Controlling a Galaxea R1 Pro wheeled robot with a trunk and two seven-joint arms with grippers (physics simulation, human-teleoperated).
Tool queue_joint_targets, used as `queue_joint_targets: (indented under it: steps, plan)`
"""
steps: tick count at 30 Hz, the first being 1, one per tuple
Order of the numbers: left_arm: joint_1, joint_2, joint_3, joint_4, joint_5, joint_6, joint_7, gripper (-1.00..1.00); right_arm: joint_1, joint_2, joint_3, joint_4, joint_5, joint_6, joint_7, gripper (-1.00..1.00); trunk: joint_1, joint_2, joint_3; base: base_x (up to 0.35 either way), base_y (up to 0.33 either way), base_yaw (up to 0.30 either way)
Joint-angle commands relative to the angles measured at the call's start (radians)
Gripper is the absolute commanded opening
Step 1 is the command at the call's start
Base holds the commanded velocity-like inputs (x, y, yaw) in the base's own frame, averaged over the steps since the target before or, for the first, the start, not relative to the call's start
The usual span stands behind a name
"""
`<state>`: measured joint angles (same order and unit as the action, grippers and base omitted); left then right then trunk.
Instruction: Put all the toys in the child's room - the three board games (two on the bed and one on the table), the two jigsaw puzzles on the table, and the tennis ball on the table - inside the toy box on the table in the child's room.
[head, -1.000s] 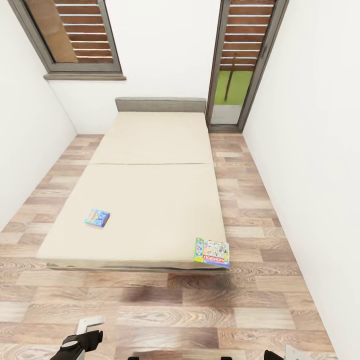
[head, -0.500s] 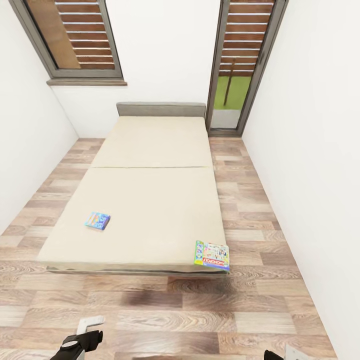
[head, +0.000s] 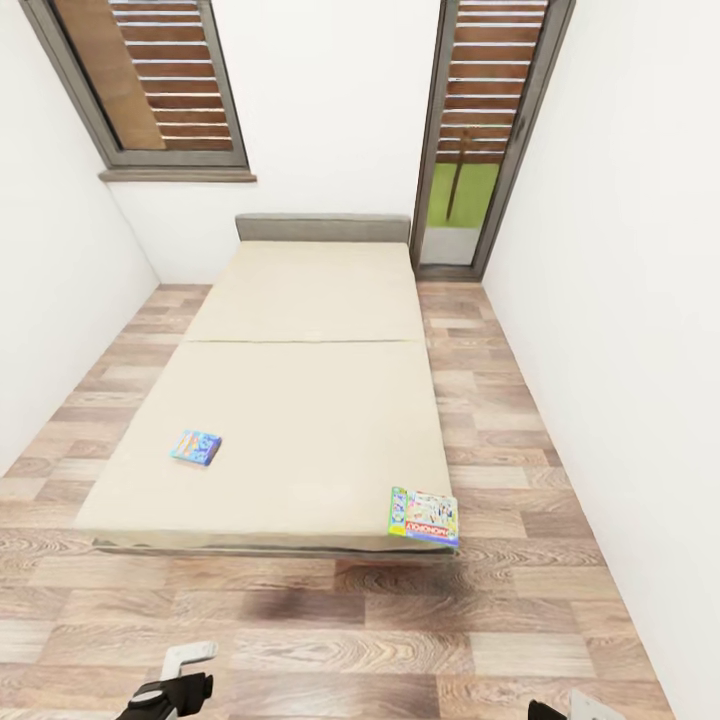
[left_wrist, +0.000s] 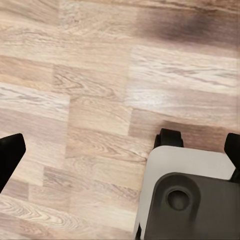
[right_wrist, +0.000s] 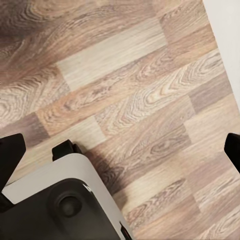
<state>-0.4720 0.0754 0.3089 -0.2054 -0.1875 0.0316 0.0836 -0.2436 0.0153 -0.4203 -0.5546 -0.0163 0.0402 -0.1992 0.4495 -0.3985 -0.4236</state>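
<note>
Black fingertips of the left gripper (left_wrist: 120, 155) sit at opposite edges of the left wrist view, spread wide with nothing between them, above the wood-plank floor (left_wrist: 90, 75) and a corner of the robot's pale grey base (left_wrist: 195, 165). In the right wrist view the right gripper (right_wrist: 122, 147) is likewise spread wide and empty, its dark fingertips at the two edges of the picture, over the same floor and another corner of the base. From the head camera, part of the left arm (head: 170, 690) shows at the near left edge, and a small piece of the right arm (head: 575, 707) at the near right. Beyond a strip of bare floor stands the bed (head: 300, 400), its grey headboard against the far white wall. Two board games lie flat on the mattress: a small blue box (head: 195, 447) toward the near left, and the Monopoly box (head: 425, 516) on the near right corner, reaching the mattress edge. They are well apart. A slatted window (head: 160, 85) is at far left, and a tall dark-framed window (head: 490, 130) at far right.
</note>
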Motion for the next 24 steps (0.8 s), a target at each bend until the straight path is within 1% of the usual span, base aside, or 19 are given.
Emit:
queue_joint_targets:
  steps: [1, 5, 12, 15, 19, 24]
  plan:
    - [0.0, -0.001, 0.006, 0.0, -0.01, 0.005, 0.001, 1.0, 0.0, 0.001, -0.003, -0.002, -0.002, 0.004, -0.001, 1.0, 0.001, -0.002, 0.0, 0.0, 0.0, 0.0]
    - [0.0, -0.002, 0.007, 0.002, -0.009, 0.018, 0.001, 1.0, 0.0, 0.001, -0.003, -0.002, -0.002, 0.004, -0.001, 1.0, 0.001, -0.002, 0.006, 0.0, 0.0, 0.0]
    - [0.0, -0.004, 0.008, 0.003, -0.009, 0.071, 0.002, 1.0, 0.0, 0.0, -0.003, -0.002, -0.002, 0.004, -0.001, 1.0, 0.001, -0.002, 0.017, 0.0, 0.0, 0.0]
    - [0.0, -0.011, 0.007, 0.005, -0.009, 0.086, 0.001, 1.0, 0.0, 0.0, -0.003, -0.002, -0.002, 0.004, -0.001, 1.0, 0.001, -0.002, 0.022, 0.0, 0.0, 0.0]
    - [0.0, -0.016, 0.005, 0.019, -0.009, 0.087, 0.002, 1.0, 0.0, 0.0, -0.003, -0.002, -0.002, 0.004, -0.001, 1.0, 0.001, -0.002, 0.028, 0.0, 0.0, 0.0]
    - [0.0, -0.013, 0.004, 0.065, -0.009, 0.079, 0.001, 1.0, 0.0, 0.0, -0.003, -0.002, -0.002, 0.004, -0.002, 1.0, 0.001, -0.002, 0.036, 0.0, 0.0, 0.0]
